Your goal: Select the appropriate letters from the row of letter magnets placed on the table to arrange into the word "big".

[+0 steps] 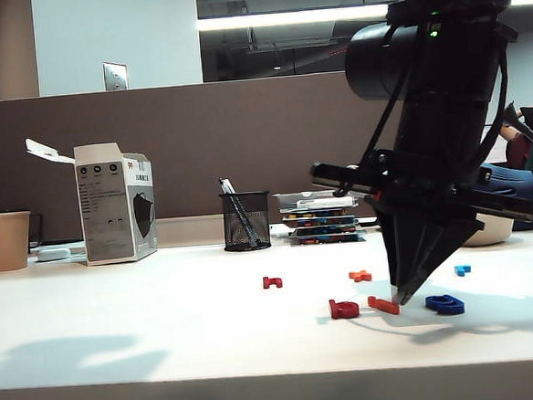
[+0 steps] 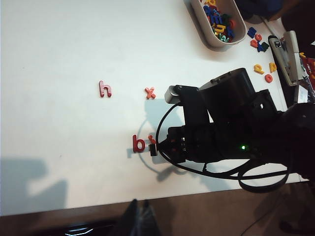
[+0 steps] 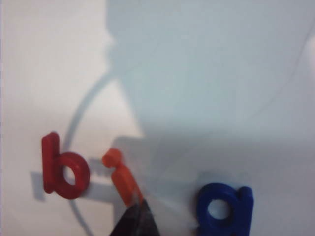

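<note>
Letters for "big" lie in a row near the front of the white table (image 1: 166,335): my red b (image 3: 61,169), my orange i (image 3: 123,179) and my blue g (image 3: 224,209). My right claw (image 1: 402,295) points down with its tips pressed together, touching the end of the i, between b and g. My left claw (image 2: 138,216) shows only as a dark tip, and it is shut.
</note>
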Controlling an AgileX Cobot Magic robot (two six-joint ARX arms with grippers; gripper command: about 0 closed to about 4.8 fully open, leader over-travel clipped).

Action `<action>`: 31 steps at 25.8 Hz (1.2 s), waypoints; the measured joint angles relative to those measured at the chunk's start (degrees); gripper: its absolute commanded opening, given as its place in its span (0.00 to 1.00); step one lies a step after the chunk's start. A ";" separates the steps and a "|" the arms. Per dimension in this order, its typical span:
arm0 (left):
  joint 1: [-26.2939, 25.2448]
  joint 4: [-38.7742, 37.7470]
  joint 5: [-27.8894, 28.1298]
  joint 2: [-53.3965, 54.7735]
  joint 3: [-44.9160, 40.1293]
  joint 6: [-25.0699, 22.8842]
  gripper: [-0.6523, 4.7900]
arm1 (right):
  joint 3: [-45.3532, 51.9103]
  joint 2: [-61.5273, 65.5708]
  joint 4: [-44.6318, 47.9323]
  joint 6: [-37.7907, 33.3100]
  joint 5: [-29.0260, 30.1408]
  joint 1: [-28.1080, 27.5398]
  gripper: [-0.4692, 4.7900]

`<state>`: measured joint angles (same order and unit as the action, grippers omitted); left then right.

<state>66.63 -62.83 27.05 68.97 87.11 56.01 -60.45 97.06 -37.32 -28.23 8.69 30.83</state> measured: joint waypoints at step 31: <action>0.00 0.00 0.00 0.00 0.00 0.00 0.11 | 0.02 0.07 -0.13 0.02 1.55 0.15 0.07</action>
<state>66.63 -62.83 27.05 68.97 87.11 56.01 -60.42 97.12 -37.45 -28.21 10.24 30.98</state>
